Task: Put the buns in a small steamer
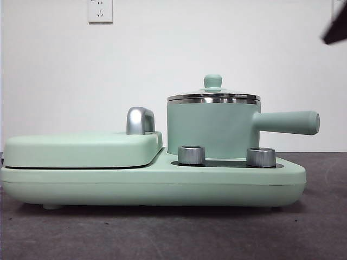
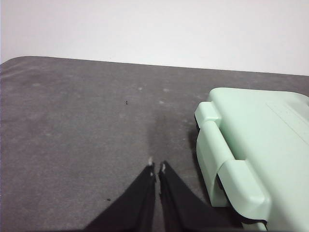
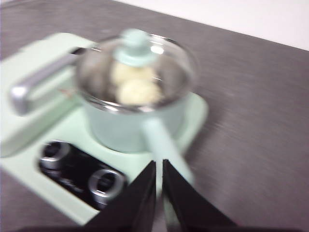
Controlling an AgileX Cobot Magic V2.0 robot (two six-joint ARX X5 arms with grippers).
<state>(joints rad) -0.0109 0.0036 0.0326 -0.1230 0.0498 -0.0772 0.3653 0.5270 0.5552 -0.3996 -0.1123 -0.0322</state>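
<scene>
Two buns [image 3: 133, 84] sit inside the small steamer [image 1: 212, 127], seen pale and blurred through its glass lid [image 3: 137, 63] from the right wrist view; which bun is which cannot be told. Lid is on, green knob [image 1: 212, 82] upright at centre. The steamer stands on the right half of a mint-green cooker base [image 1: 152, 181], its straight handle [image 1: 287, 122] pointing toward the desk's right edge. Two steel dials [image 1: 191, 155] line the base's front, just below the pot. The flat lidded griddle [image 1: 81, 149] fills the left half, closed, with a steel handle [image 1: 140, 119] at its inner end. Right gripper [image 3: 159, 166] hangs above the steamer's handle, jaws together, nothing between them, not touching the pot. Left gripper [image 2: 157, 166] hovers over bare grey desk [image 2: 72, 135] beside the griddle's outer end, jaws likewise together and empty. In the front view only a black tip [image 1: 337, 30] shows at the top right corner. White wall behind, with a socket [image 1: 100, 11].
</scene>
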